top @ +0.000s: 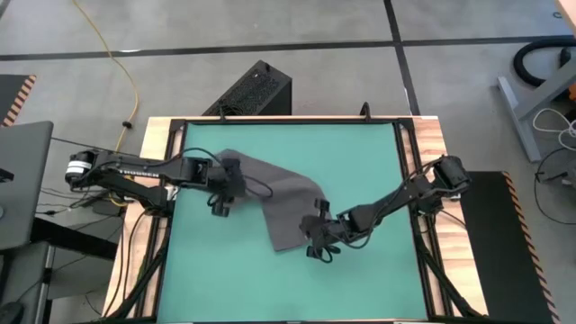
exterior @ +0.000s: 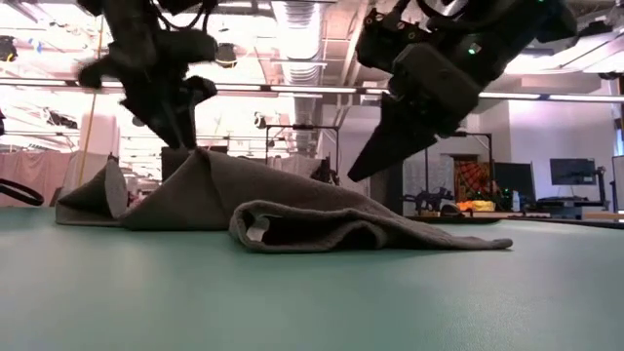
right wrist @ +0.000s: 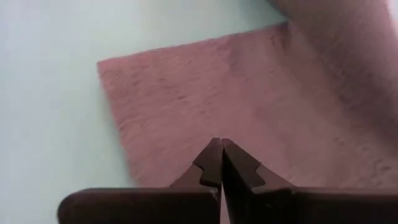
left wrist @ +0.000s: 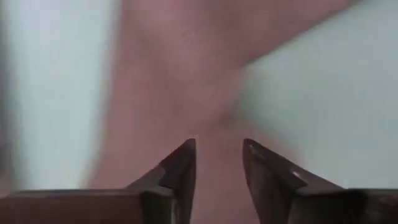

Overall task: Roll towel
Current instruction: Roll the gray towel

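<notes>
The dark grey towel [top: 281, 205] lies crumpled on the green mat [top: 378, 270], near the middle. In the low view its left part rises in a tent-like peak [exterior: 193, 156] and its near edge is folded over [exterior: 255, 226]. My left gripper [top: 223, 191] is at the towel's left end and is partly open. My right gripper [top: 318, 243] is shut and empty. It hovers just above the towel's near right corner [right wrist: 109, 65], and its tip [exterior: 355, 176] is clear of the cloth. My left gripper is over the towel's left end [left wrist: 217, 134] with its two fingers apart, coming from above and pointing down. The cloth there is lifted into a peak [exterior: 193, 156]. The rest slopes down slack and lies on the mat.
Wooden table borders [top: 171, 135] run along both sides of the mat. A black box [top: 256, 90] stands on the floor beyond the far edge. Bare mat lies toward the near edge [top: 270, 288] and the far right [top: 360, 153].
</notes>
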Available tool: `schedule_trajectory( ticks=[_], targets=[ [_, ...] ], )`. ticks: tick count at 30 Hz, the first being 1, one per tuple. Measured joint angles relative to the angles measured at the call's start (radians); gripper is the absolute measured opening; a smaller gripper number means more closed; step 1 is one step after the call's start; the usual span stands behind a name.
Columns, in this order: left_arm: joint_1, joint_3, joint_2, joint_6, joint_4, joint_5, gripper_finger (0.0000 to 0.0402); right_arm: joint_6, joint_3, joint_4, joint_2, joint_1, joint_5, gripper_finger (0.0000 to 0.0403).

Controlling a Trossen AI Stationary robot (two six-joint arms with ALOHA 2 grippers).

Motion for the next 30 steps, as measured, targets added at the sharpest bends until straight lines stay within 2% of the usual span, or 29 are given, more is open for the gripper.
schedule_trajectory(
  ticks=[2,4,9,14,22,30],
  targets=[
    [-0.046,0.000,0.014,-0.006,0.071,0.172,0.0133,-0.004,0.000,0.005,0.000,-0.012,0.000,0.0030],
    [-0.115,0.000,0.037,-0.013,0.146,0.210,0.0134,-0.004,0.000,0.004,0.000,-0.019,0.000,0.0030],
    [-0.293,0.000,0.171,0.045,0.346,0.126,0.0135,-0.004,0.000,0.007,0.000,-0.031,0.000,0.0025],
    [-0.360,0.008,0.340,0.121,0.517,-0.037,0.0135,-0.002,0.000,0.025,0.000,-0.017,-0.001,0.0027],
    [-0.356,0.087,0.528,0.118,0.576,-0.006,0.0135,0.004,0.000,0.027,0.000,0.058,-0.006,0.0025],
    [-0.355,0.115,0.572,0.058,0.652,-0.033,0.0124,0.013,0.000,0.004,0.000,0.123,-0.008,0.0026]
  ],
)
